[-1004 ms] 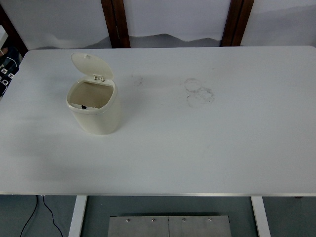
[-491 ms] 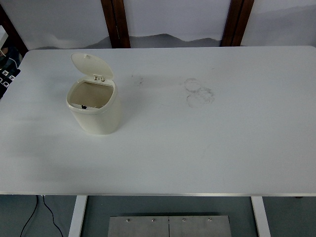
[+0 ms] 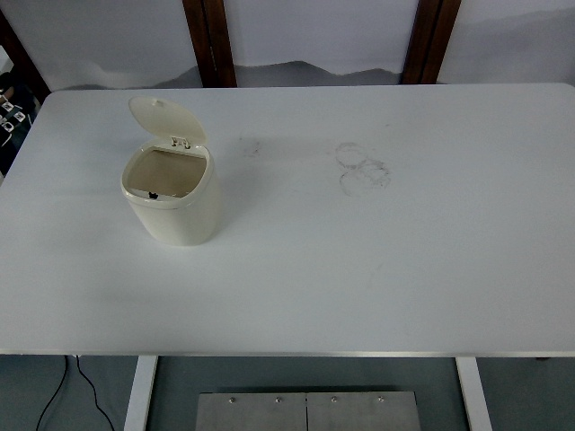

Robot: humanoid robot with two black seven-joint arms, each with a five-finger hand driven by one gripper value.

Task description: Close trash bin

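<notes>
A small cream trash bin [image 3: 180,211] stands upright on the left part of the white table [image 3: 359,269]. Its round lid [image 3: 165,119] is tipped up and back on the hinge at the far rim, so the mouth [image 3: 164,173] is uncovered. Only part of my left gripper shows in the head view, at the far left edge.
Faint grey ring marks [image 3: 362,167] stain the table's far middle. Two dark wooden posts [image 3: 208,40] stand behind the table's far edge. A black cable [image 3: 61,386] hangs below the near left corner, beside a white table leg [image 3: 141,392].
</notes>
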